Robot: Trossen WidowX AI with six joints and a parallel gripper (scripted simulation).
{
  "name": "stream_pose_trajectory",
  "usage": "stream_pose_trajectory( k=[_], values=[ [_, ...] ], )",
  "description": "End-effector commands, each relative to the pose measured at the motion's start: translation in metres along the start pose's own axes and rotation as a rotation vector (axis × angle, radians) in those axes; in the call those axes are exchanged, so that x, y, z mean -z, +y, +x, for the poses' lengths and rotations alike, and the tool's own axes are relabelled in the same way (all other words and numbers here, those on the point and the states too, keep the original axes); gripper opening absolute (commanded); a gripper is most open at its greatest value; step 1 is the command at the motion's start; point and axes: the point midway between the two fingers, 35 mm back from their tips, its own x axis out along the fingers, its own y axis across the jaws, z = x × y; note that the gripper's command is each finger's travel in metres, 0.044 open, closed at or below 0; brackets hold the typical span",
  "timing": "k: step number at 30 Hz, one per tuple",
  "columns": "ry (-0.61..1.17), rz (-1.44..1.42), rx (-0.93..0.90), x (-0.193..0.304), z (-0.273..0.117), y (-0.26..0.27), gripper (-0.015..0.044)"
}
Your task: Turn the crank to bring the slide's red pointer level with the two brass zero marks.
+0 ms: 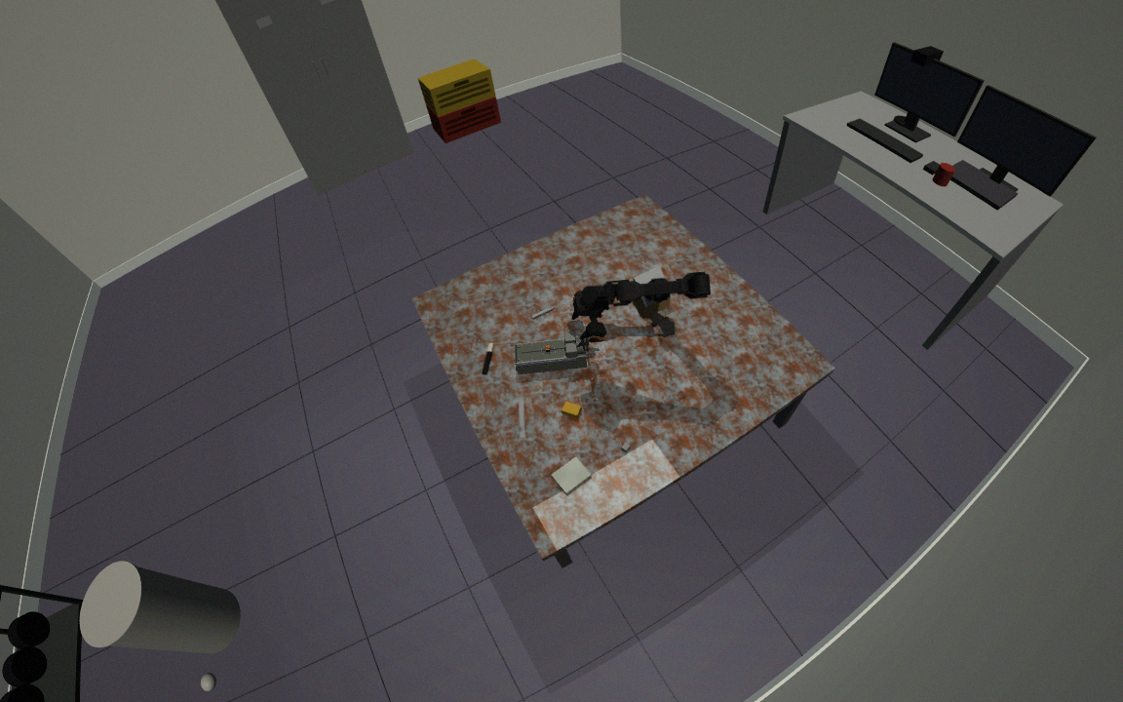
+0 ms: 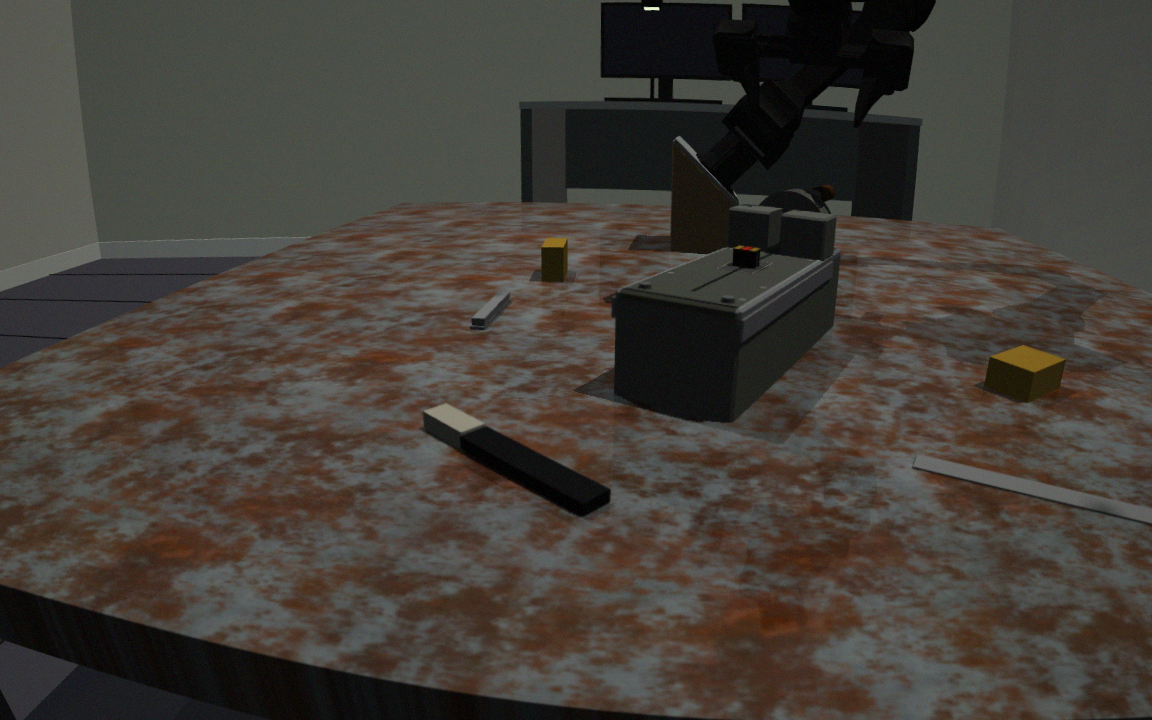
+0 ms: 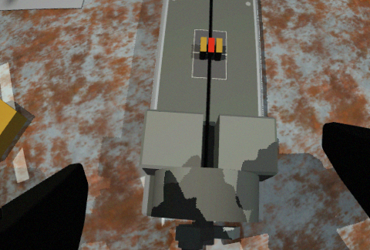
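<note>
Item: crank-driven slide machine [image 1: 551, 365] [image 2: 678, 358] [image 3: 177, 80], upright on counter [image 1: 504, 288] [image 2: 294, 555] [image 3: 308, 49]. Loc. (top view): nr mid L edge, approx. btwn L & bottom corners, set in slightly.
Orientation: long axis runs inward from L edge, roughly twd R corner; plain end faces L edge, crank end faces inward, arm side. Slot runs same way.
Red pointer [image 1: 547, 349] [image 2: 746, 248] [image 3: 211, 45]: btwn the two brass zero marks [image 3: 203, 44]; appears level w/ both in wrist view, though a tiny offset can't be ruled out.
Gripper [image 1: 587, 335] [image 2: 806, 111] [image 3: 206, 157]: jaws spread abt full width, nothing held; above crank end. Handle [image 2: 824, 191]: free, apart from fingers in ext. view.
Step (judged): final, release done; turning prob. complete. Next: back off w/o brushing handle, leave setting alone; re-grip only if closer check shows misalignment.
</note>
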Motion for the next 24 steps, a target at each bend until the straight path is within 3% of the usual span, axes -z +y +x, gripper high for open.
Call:
stream_pose_trajectory(
  k=[1, 18, 24],
  values=[
    [0.005, -0.052, -0.039, -0.012, 0.007, -0.005, 0.0440],
    [-0.012, -0.299, -0.248, -0.057, 0.042, -0.057, 0.0440],
    [-0.014, -0.309, -0.255, -0.049, 0.057, -0.059, 0.0440]
  ],
)
